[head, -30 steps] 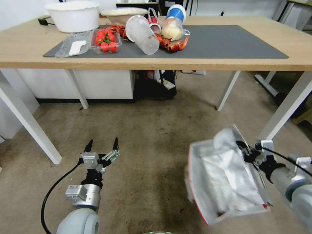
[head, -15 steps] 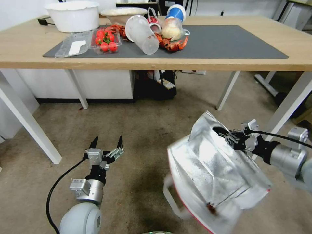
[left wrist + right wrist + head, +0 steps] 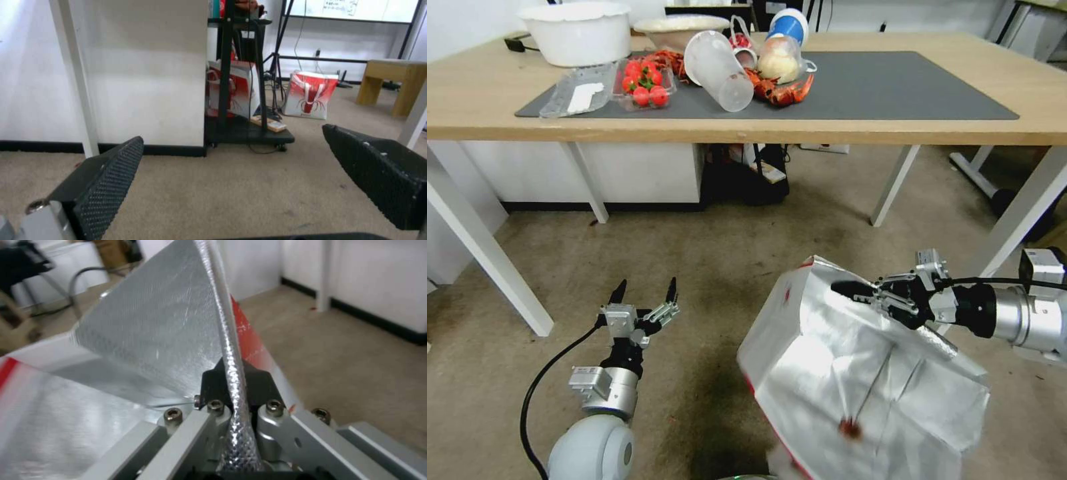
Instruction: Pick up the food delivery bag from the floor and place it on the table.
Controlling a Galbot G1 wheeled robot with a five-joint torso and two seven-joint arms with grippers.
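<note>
One right tool [image 3: 854,291] clenched on food delivery bag [image 3: 854,373], table [image 3: 894,127] edge ahead; left tool [image 3: 644,292] agape.

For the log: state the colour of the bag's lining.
Silver foil; the bag lining shows best in the right wrist view, pinched in the right pincer.

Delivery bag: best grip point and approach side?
Grip the food delivery bag by its upper rim edge, from its open top. That rim is a thin foil-lined sheet that fits between fingers; the body is too wide. The right gripper is clamped there now.

table [image 3: 894,130] (grey mat [image 3: 880,87], food clutter [image 3: 720,67])
</note>
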